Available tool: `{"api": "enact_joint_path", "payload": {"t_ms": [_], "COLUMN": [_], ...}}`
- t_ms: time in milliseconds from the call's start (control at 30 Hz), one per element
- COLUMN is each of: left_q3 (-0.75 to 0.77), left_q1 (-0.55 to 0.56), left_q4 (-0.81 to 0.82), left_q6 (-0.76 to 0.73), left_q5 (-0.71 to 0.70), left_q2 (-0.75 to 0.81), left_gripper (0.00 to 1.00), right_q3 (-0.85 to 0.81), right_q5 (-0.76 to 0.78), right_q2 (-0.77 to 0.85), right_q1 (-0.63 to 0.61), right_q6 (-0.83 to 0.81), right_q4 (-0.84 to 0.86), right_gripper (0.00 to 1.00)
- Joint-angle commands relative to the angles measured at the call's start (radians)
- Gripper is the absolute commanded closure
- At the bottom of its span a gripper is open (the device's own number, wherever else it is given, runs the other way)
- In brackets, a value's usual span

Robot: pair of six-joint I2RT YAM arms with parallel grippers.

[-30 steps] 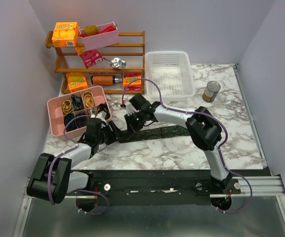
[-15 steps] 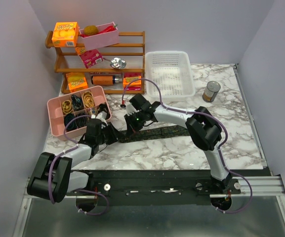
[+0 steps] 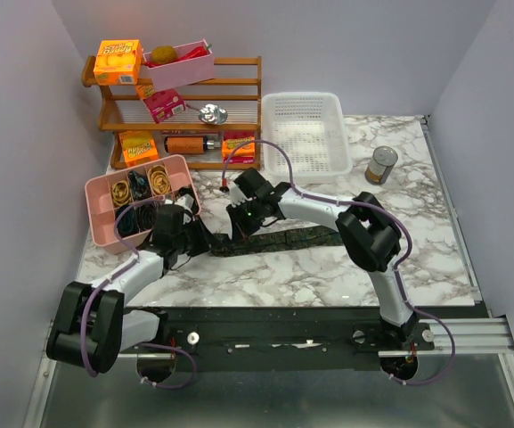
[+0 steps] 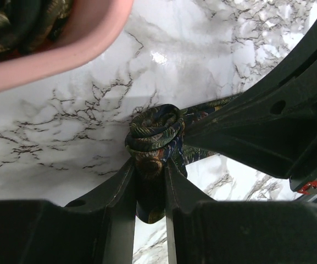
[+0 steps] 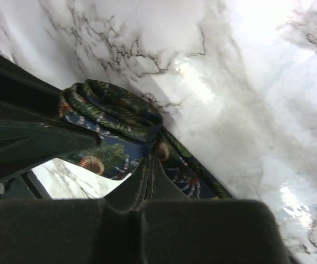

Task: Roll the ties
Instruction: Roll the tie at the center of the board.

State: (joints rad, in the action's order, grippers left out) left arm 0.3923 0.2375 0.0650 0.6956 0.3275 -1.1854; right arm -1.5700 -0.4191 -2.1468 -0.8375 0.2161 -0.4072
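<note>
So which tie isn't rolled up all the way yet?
The tie on the marble table: only one end is coiled, the rest lies flat. The other ties sit bundled inside the pink box.

The white marble bench carries a wooden rack at its far left corner, a white basket beside it along the far edge, and a tin can toward the far right corner. A pink tray sits at the left edge. A dark patterned tie lies across the middle, its left end rolled up.
</note>
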Motion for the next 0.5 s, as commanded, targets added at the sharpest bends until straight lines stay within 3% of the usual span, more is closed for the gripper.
{"api": "enact_joint_path", "payload": {"t_ms": [0,467], "left_q3": [0.063,0.118], "left_q1": [0.016,0.055], "left_q4": [-0.137,-0.248], "left_q6": [-0.057,-0.071], "left_q5": [-0.079,-0.173], "left_q2": [0.015,0.017], "left_gripper": [0.71,0.71], "right_q3": [-0.015,-0.062], "right_q5": [0.051,0.023], "right_q2": [0.013,-0.030], "right_q1": [0.005,-0.026], "right_q6": [-0.003,0.009], "right_q4": [-0.024,-0.027], "right_gripper": [0.99,0.99]}}
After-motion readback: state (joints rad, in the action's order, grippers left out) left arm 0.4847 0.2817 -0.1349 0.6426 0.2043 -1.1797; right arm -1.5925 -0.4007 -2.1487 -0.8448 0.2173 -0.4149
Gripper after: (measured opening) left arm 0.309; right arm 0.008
